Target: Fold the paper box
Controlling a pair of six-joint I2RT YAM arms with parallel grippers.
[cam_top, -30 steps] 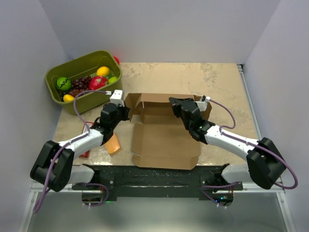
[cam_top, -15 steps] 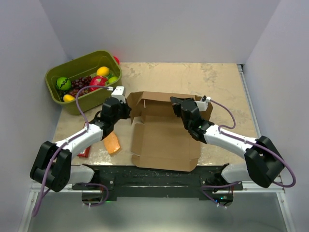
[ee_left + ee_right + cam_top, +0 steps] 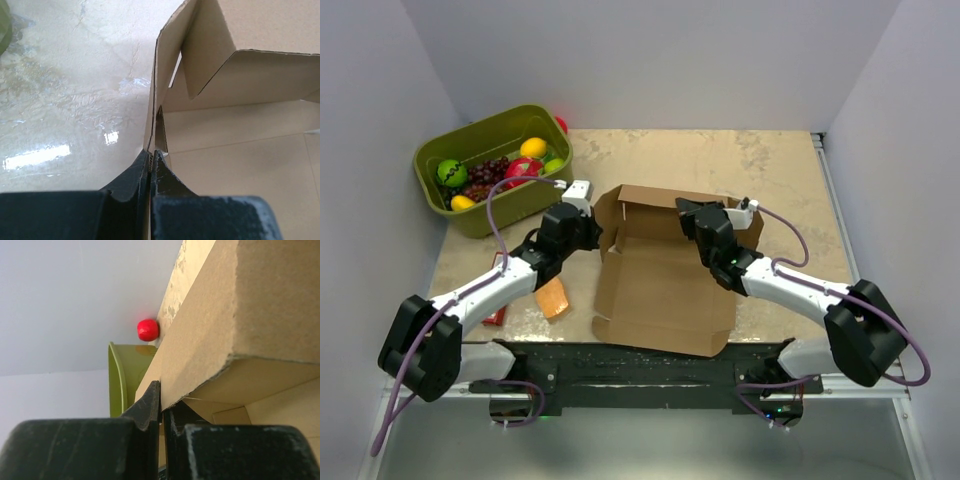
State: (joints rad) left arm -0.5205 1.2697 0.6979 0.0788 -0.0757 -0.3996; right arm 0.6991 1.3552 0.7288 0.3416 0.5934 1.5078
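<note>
We see the paper box [image 3: 665, 270] lying on the table [image 3: 740, 160] just right of the olive-green bin [image 3: 470, 216] and nearer the arm bases. Its base panel lies flat, with its back wall and left side flap raised. The left gripper [image 3: 592, 232] sits at the box edge closest to the bin, fingers pinched almost together on that upright flap. The right gripper [image 3: 688, 215], farther from the bin, is clamped narrowly on the back wall's edge. An orange block [image 3: 552, 296] lies nearer than the bin, beside the box. A red ball [image 3: 561, 124] rests behind the bin.
</note>
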